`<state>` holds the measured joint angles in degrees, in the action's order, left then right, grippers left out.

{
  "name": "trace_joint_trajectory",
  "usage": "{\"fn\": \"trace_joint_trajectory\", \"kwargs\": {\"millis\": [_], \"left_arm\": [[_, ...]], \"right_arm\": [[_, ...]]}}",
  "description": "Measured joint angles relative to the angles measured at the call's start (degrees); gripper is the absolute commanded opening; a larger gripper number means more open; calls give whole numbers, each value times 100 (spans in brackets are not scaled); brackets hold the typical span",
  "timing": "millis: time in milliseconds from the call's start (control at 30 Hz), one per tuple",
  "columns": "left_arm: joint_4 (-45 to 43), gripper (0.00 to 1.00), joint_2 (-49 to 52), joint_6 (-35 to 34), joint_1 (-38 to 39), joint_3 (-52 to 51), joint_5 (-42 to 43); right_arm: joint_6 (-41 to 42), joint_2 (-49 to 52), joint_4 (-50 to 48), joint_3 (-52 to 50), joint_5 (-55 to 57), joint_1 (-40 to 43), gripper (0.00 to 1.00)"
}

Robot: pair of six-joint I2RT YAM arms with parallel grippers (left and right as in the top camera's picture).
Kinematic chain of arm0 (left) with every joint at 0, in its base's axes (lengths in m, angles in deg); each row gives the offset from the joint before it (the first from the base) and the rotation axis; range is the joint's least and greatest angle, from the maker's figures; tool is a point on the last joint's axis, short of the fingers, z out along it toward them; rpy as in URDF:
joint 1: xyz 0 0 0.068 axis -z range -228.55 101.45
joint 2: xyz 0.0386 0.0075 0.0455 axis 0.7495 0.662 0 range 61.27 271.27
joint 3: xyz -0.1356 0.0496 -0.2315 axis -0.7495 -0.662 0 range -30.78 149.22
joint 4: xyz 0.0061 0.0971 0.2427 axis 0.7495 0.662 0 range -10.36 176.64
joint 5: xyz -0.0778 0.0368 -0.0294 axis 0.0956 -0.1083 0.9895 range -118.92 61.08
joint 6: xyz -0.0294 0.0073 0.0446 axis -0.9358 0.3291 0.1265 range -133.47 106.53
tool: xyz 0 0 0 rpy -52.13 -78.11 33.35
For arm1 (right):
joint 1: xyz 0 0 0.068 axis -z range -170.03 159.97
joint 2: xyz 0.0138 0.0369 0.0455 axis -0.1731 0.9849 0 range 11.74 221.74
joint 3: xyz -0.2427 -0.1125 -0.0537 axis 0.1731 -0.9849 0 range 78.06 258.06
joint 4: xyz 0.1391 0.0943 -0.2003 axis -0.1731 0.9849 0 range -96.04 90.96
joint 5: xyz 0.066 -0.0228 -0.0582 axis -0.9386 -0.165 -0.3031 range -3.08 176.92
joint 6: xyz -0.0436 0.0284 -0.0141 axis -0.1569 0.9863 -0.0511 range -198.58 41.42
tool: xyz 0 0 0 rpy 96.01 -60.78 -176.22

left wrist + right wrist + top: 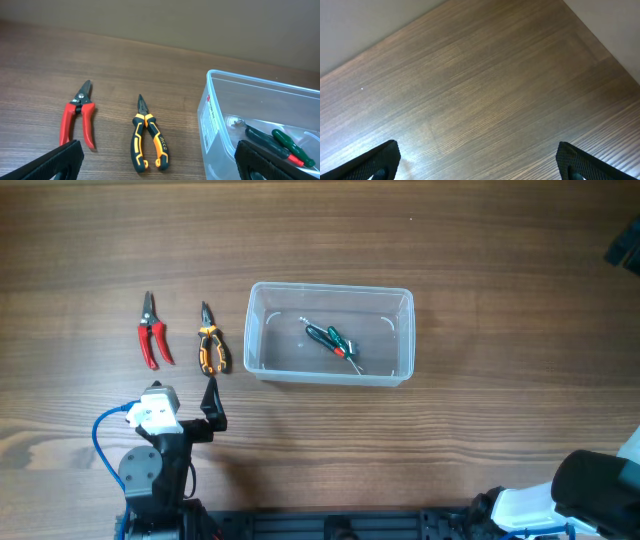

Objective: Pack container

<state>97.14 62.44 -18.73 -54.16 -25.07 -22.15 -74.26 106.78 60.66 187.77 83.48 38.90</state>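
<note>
The clear plastic container (pixel 400 300) stands at the table's middle. Two green-handled screwdrivers (pixel 335 345) lie inside it. Orange-and-black pliers (pixel 211 345) and red-handled snips (pixel 152 338) lie on the table to its left. My left gripper (pixel 200 415) hovers just below the orange pliers. In the left wrist view it (pixel 162 162) is open and empty, with the pliers (pixel 147 142) between its fingers' lines, the snips (pixel 77 120) to the left and the container (pixel 215 115) with the screwdrivers (pixel 280 142) to the right. My right gripper (pixel 480 160) is open over bare wood.
The right arm's body (pixel 590 490) sits at the bottom right corner of the overhead view. The left arm's base and blue cable (pixel 105 430) are at the bottom left. A dark object (pixel 625 245) pokes in at the top right edge.
</note>
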Motion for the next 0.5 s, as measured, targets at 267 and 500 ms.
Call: {"fn": "trace_joint_trajectory", "kwargs": {"millis": [267,500], "left_arm": [[-13,100,0,0,0,0,0],[-59,100,173,-756,0,442,17]], "right_arm": [[0,0,0,-2,0,0,100],[0,0,4,-2,-2,0,100]]}}
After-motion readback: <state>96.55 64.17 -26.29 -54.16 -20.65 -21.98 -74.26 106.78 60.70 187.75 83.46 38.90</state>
